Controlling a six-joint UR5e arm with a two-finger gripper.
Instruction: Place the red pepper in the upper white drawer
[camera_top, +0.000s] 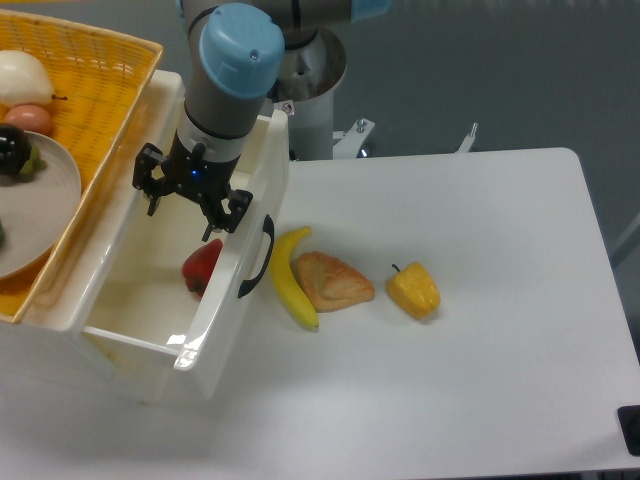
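The red pepper (203, 267) lies inside the upper white drawer (130, 330), against the inner side of its front panel with the curved black handle (260, 258). The drawer is pulled open. My gripper (185, 210) hangs over the open drawer, just above and left of the pepper. Its fingers are spread apart and hold nothing. Only part of the pepper shows above the front panel.
A yellow woven basket (110, 70) at the left holds a grey plate, an egg, an onion and a dark vegetable. A banana (292, 275), a croissant (332, 281) and a yellow pepper (414, 290) lie on the white table right of the drawer.
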